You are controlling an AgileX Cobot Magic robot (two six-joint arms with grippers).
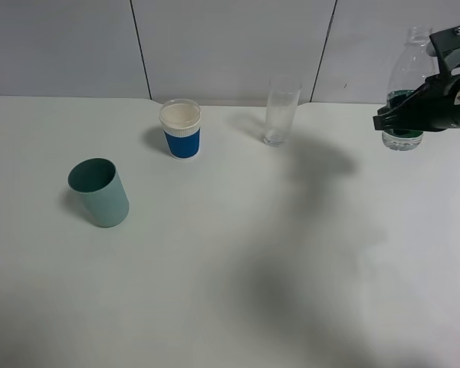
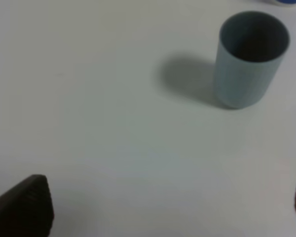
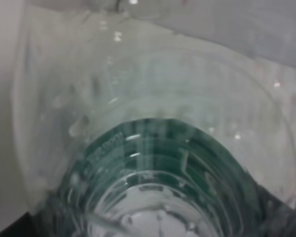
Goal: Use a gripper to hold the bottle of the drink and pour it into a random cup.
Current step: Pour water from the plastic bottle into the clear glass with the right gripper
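The bottle of the drink [image 1: 405, 77] is clear with a dark green label and no cap. It is held upright above the far right of the table. My right gripper [image 1: 395, 117] is shut on it at label height. Its base is clear of the table. The bottle [image 3: 158, 148] fills the right wrist view, green label close to the lens. The cup [image 1: 280, 111], a tall clear tumbler, stands at the back centre, well left of the bottle. My left gripper [image 2: 163, 207] is open over bare table, with nothing between its fingers.
A blue-and-white paper cup [image 1: 181, 128] stands left of the tumbler. A teal plastic cup [image 1: 100, 192] [image 2: 249, 59] stands further left and nearer the front. The white table [image 1: 238, 268] meets a panelled wall at the back.
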